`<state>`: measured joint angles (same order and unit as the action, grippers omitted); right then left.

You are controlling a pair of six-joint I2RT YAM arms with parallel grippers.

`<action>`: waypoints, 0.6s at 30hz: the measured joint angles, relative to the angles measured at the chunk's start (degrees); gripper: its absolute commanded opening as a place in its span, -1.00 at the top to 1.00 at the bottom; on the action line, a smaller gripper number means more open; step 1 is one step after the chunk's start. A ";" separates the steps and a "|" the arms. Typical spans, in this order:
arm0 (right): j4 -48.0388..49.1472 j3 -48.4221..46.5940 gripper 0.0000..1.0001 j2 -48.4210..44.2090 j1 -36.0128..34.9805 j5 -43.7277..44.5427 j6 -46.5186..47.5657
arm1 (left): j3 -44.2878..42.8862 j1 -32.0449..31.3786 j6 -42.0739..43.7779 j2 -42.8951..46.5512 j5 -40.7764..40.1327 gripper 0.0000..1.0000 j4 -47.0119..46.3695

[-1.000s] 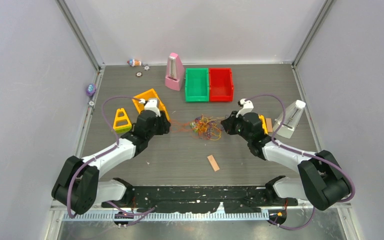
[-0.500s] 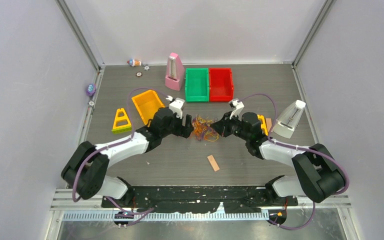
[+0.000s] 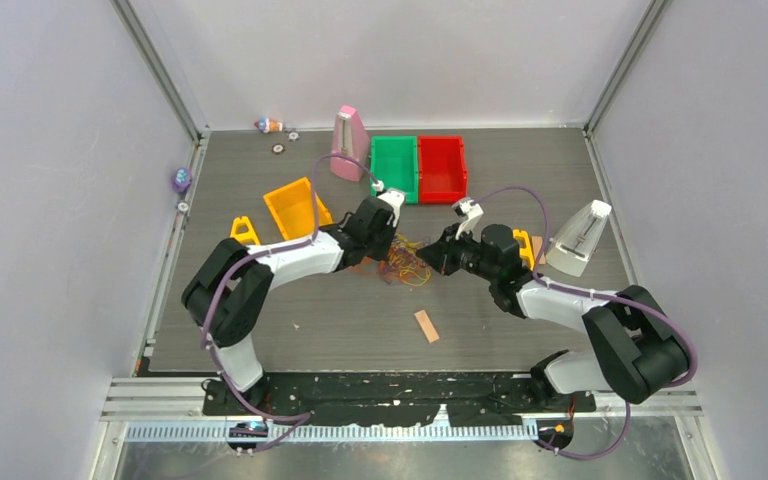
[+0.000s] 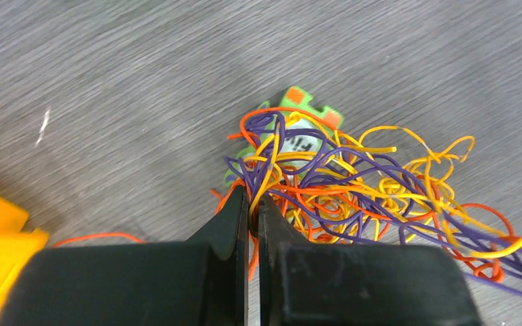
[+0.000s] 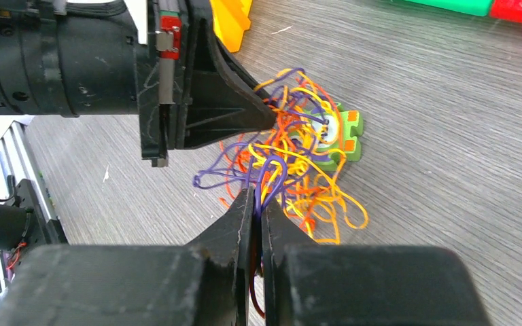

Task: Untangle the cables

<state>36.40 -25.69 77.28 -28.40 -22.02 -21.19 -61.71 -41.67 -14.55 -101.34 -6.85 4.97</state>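
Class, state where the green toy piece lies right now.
Left wrist view, centre: the green toy piece lies on the table under the cables, just beyond the left gripper.

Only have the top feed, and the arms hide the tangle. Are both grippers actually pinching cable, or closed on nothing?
Observer: Left gripper is shut on the cables; orange and purple strands at the tangle's edge run between its fingers.
Operator: And the right?
Observer: Right gripper is shut on a purple loop sticking out of the bundle.
Operator: Anything caught inside?
Observer: Yes, a green toy piece with orange squares lies under the cables.
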 measured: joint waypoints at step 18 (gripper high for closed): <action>-16.04 -2.75 0.90 -4.26 -0.04 31.26 -5.03 | 28.39 5.86 -10.97 34.29 -13.09 1.00 -13.62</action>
<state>20.36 -28.45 73.01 -28.45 9.23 -26.22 -33.32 -35.81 -25.52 -67.05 -19.94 -8.64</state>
